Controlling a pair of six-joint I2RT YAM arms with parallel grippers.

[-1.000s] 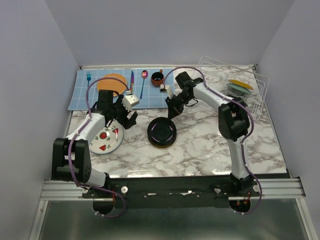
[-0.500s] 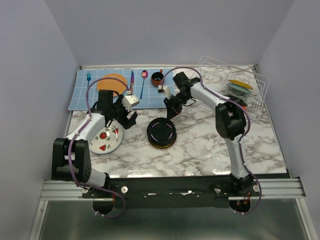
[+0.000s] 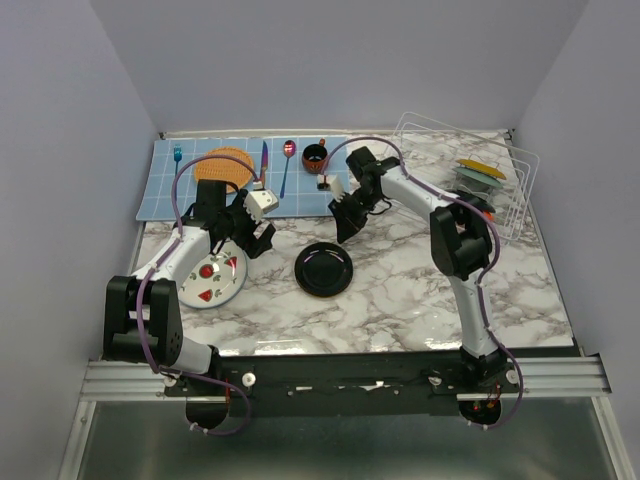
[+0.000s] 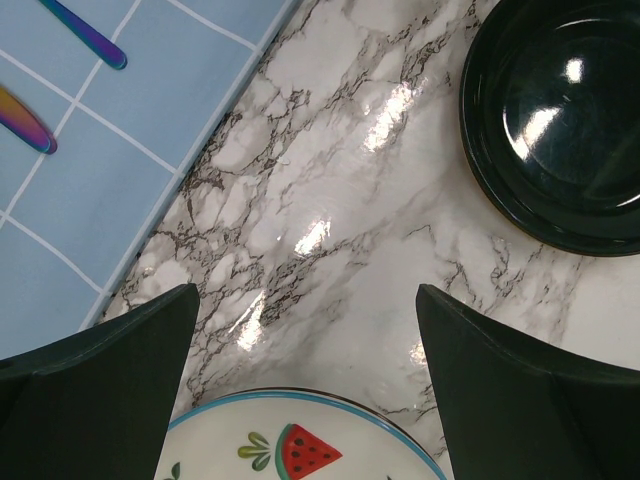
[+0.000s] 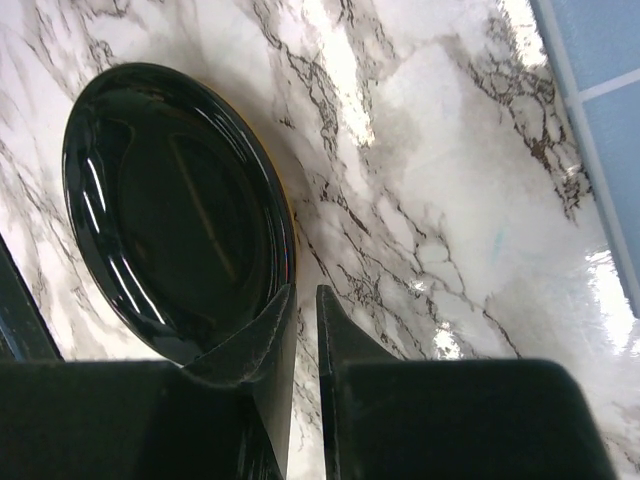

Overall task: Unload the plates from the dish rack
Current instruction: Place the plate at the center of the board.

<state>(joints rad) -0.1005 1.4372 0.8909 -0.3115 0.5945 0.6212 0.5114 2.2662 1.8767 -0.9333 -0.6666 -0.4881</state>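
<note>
the step in hand looks like the set-down of the black plate (image 3: 323,269): it lies flat on the desk (image 3: 400,300), about midway between the left and right edges, and the right gripper (image 5: 305,292) hangs just beside its far rim. its fingers stand only a sliver apart with bare marble showing in the gap, so it has hold of nothing. one fingertip is right at the plate's edge, and i cannot tell whether it touches

the left gripper (image 4: 305,300) is spread wide and empty, poised above the far rim of the watermelon plate (image 4: 300,455), which lies flat toward the desk's left edge, on the near side of the blue mat (image 3: 165,195)

the dish rack (image 3: 515,195) sits at the far right corner with a yellow plate (image 3: 480,168) and at least one more piece in it, so the job reads as partly done. the next move, i judge, calls for the right arm to lift clear without nudging the rim, swing to that corner and open wider for a plate edge among the wires

the black plate is glossy, with a raised rim and lamp glare across its well, and a thin warm-coloured line along its edge; probably slick to pinch
</note>
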